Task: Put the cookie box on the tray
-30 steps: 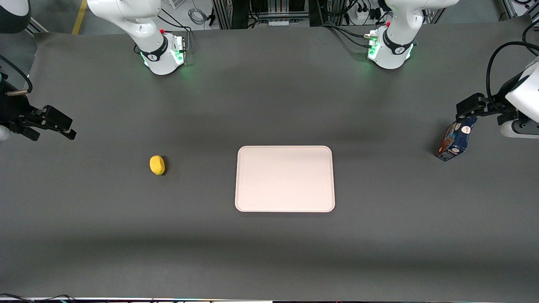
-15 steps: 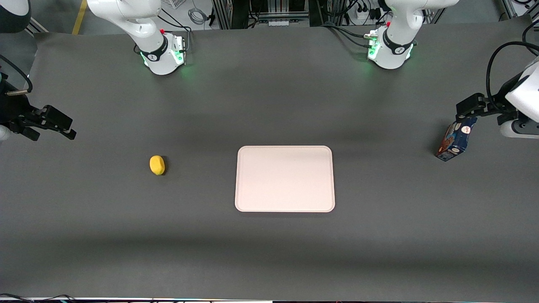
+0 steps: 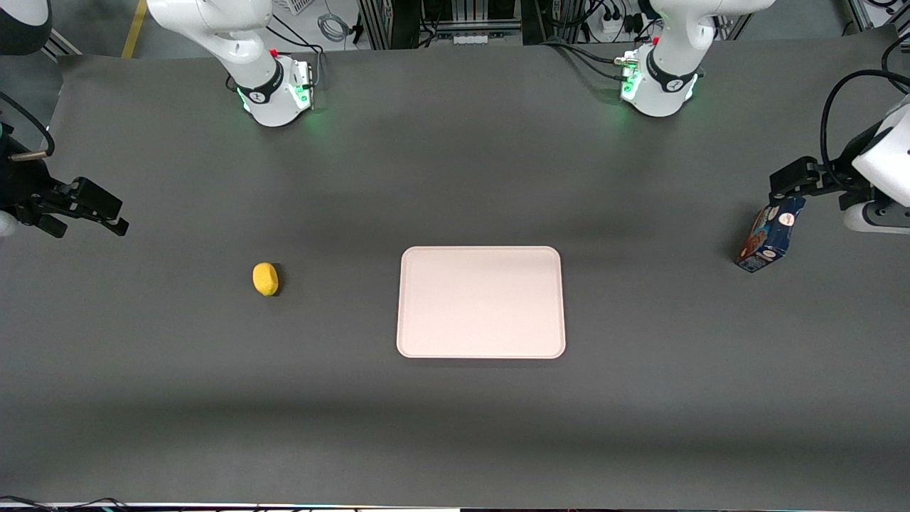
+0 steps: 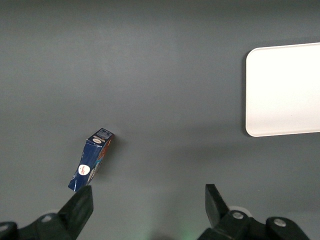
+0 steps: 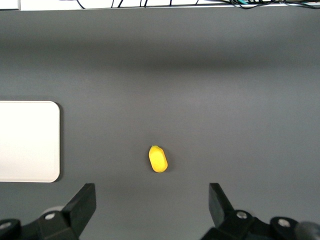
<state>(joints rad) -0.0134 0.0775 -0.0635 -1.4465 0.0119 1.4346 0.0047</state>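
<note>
Navy cookie box (image 3: 770, 235) stands on the table, well apart from the tray (image 3: 480, 302), toward the working arm's end. My gripper (image 4: 149, 200) hangs above it, fingers spread, empty. Grasp, carry and placement all remain.

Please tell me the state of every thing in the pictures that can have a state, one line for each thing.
cookie box: standing on the table, not gripped, away from the tray toward the working arm's end.
tray: flat on the table, nothing on it.
gripper: open, above the table close to the cookie box, holding nothing.
yellow lump: lying on the table toward the parked arm's end, untouched.
</note>
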